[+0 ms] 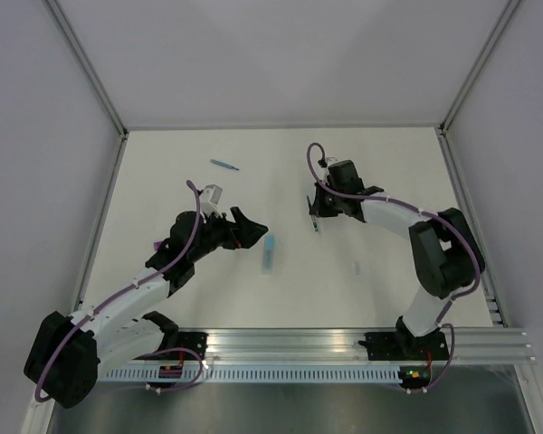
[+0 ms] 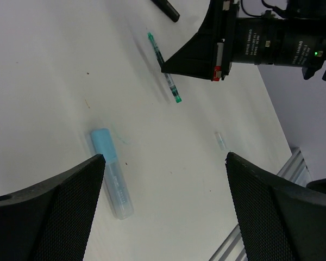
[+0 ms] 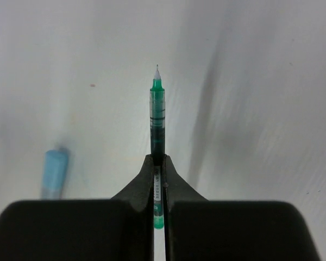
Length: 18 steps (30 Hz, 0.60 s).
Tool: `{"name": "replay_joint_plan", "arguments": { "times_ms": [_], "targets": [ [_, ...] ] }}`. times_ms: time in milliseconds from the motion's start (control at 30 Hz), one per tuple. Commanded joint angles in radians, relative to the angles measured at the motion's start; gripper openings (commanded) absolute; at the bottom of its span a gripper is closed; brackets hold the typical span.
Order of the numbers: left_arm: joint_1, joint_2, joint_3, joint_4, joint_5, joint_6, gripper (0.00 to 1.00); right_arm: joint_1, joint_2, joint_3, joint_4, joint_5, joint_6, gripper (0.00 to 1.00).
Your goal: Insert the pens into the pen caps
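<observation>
White tabletop point(image 1: 389, 181), matte, faint specks; grey walls point(image 1: 281, 54) on three sides, aluminium rail point(image 1: 344, 342) along the near edge by the arm bases.

- Right gripper point(image 3: 158, 160): jaws closed tight on the thin green pen point(image 3: 157, 109), clamped around the rear half of the barrel. The uncapped tip points straight out past the fingers, and the tail end shows between them behind the grip.
- Left wrist view: same pen point(image 2: 164, 68) runs out from under the right gripper's point(image 2: 193, 57) black wedge, close over the table.
- Left gripper point(image 2: 164, 156): jaws spread wide, nothing between them. Sits left of centre in the top view point(image 1: 253, 231).
- Pale-blue highlighter point(image 1: 269, 254): flat on the table, just beside the left gripper, between the two grippers.
- Small pale cap point(image 1: 357, 268): alone on the table, near side of the right gripper point(image 1: 316, 221), apart from it.
- Thin blue pen point(image 1: 224, 165): far side of the table, well apart from both.
</observation>
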<state>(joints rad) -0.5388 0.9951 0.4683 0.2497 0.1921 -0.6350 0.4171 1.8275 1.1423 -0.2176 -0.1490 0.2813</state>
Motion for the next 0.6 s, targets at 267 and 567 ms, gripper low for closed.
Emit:
{"name": "replay_joint_plan", "arguments": {
  "times_ms": [267, 567],
  "targets": [
    [0.000, 0.074, 0.015, 0.287, 0.297, -0.063, 0.92, 0.189, -0.607, -0.467, 0.783, -0.021, 0.397, 0.00],
    [0.000, 0.125, -0.028, 0.562, 0.495, -0.135, 0.87, 0.362, -0.714, -0.543, 0.916, 0.092, 0.354, 0.00]
  ]
}}
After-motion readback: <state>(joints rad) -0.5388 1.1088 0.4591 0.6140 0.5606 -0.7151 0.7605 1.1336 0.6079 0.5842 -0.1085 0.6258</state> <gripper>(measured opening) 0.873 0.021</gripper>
